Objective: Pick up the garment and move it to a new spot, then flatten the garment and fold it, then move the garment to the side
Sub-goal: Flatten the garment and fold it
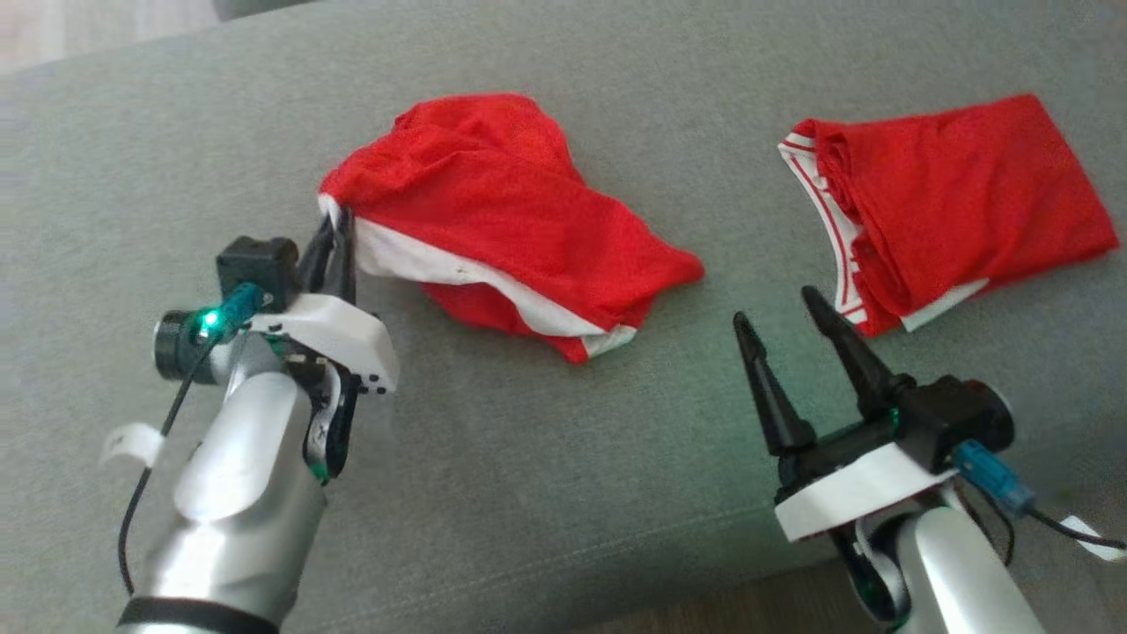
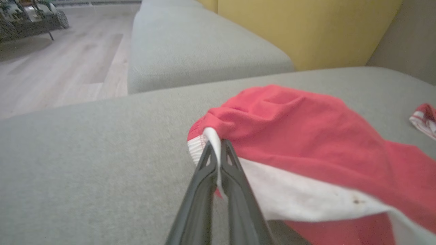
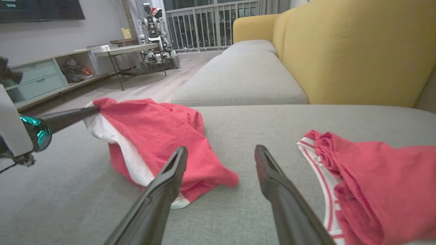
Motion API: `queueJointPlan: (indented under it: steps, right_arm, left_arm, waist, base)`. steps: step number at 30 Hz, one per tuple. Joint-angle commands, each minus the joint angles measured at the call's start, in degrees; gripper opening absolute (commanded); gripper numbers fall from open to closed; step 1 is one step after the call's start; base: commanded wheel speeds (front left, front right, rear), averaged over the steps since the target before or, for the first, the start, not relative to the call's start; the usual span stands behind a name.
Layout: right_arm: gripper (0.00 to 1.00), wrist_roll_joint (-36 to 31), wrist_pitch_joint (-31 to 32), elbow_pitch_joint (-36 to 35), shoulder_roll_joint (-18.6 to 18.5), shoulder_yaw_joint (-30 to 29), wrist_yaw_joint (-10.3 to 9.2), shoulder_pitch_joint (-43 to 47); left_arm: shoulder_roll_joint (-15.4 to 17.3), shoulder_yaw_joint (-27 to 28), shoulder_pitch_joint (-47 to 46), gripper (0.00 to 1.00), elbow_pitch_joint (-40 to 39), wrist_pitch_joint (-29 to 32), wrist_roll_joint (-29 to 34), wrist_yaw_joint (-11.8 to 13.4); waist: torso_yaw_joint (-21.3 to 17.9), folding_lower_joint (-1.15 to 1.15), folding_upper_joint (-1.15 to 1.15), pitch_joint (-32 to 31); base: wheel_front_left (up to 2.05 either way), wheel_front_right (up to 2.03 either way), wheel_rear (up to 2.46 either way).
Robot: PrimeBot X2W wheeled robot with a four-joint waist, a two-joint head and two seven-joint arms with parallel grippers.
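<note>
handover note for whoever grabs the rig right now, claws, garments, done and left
Left claw: shut on the white hem of the crumpled red fabric garment, at its left corner.
Right claw: open, empty, above the grey sofa cushion between the two garments.
Second red garment with white striped trim: folded, lying at the right.
Done: grasp. Left: lift, move, flatten, fold, set aside.

The seat is a grey fabric sofa cushion. Behind it rises a yellow backrest, and a second grey cushion lies further along it. The floor is of pale wood planks. Against the grey wall stands a low shelf unit, with a dark screen above it and a small table near it. At the far end, a railing stands before dark window glass.
</note>
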Motion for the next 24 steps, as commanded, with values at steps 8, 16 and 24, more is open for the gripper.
queueJointPlan:
  steps: [8,16,24]
  right_arm:
    - [1.0,2.4,0.5,2.2,0.0,3.1,-0.02,-1.4]
    - [1.0,11.9,4.0,8.8,0.0,7.7,-0.02,-2.8]
    - [1.0,26.5,6.9,19.1,0.0,12.8,-0.02,-7.6]
  left_arm:
    - [4.1,5.1,5.8,0.0,-15.5,-0.7,2.2,3.8]
    - [5.0,4.1,9.7,0.0,-20.1,1.2,2.1,4.3]
    - [4.7,3.1,10.6,0.0,-21.8,2.1,2.0,4.6]
  waist:
    - [5.5,0.0,0.0,-4.5]
    - [9.8,0.0,0.0,-5.0]
    - [11.1,0.0,0.0,-4.5]
  base:
    - [0.0,0.0,0.0]
    - [0.0,0.0,0.0]
    - [0.0,0.0,0.0]
